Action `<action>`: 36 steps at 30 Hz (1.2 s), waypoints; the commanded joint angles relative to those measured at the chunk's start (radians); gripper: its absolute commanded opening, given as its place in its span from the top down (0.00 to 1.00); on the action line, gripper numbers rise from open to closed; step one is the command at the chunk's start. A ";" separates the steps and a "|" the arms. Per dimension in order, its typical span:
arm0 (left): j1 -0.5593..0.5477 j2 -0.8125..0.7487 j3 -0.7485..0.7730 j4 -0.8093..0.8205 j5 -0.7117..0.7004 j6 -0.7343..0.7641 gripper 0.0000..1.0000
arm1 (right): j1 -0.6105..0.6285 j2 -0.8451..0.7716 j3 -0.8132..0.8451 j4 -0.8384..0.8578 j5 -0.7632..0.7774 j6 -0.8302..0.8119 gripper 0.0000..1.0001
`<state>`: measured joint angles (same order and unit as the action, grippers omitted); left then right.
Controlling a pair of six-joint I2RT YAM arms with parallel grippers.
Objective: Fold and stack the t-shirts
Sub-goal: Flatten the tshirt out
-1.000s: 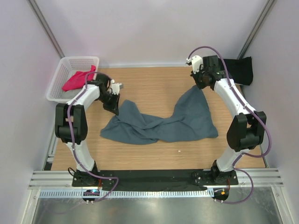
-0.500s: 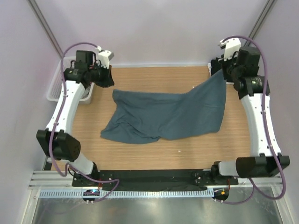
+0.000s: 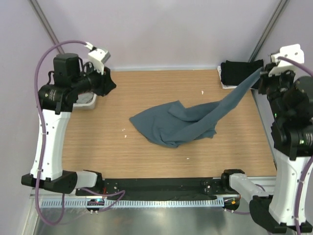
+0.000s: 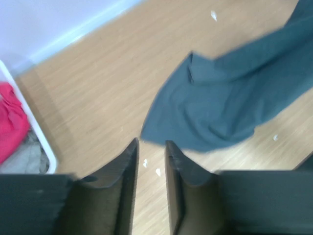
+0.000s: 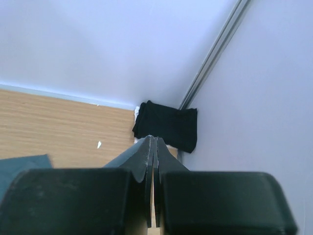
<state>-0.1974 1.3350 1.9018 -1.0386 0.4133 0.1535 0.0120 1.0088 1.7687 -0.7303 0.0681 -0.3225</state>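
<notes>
One slate blue-grey soft cloth t-shirt [image 3: 171, 125] lies bunched mid wooden desk [image 3: 98, 142], one corner strung up to right claw [image 3: 264, 75], which is pinched tight on it. Left claw [image 4: 151, 149] raised, slightly parted, empty. Judged light, limp, drapey; take hem or shoulder corners.

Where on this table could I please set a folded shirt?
The table is bare left of the blue-grey shirt, up to the basket, and along the near edge. Crowded: middle and far right, where that shirt stretches up to the right gripper beside the black shirt.
</notes>
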 commanded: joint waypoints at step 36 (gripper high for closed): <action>-0.304 1.325 0.694 0.152 0.312 -0.207 0.47 | -0.127 0.042 -0.408 -0.100 -0.056 0.051 0.99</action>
<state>-0.4652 2.6499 2.5324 -0.9741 0.6823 -0.0193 -0.1062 1.0809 1.3624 -0.8471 0.0021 -0.2668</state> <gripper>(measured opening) 0.532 0.026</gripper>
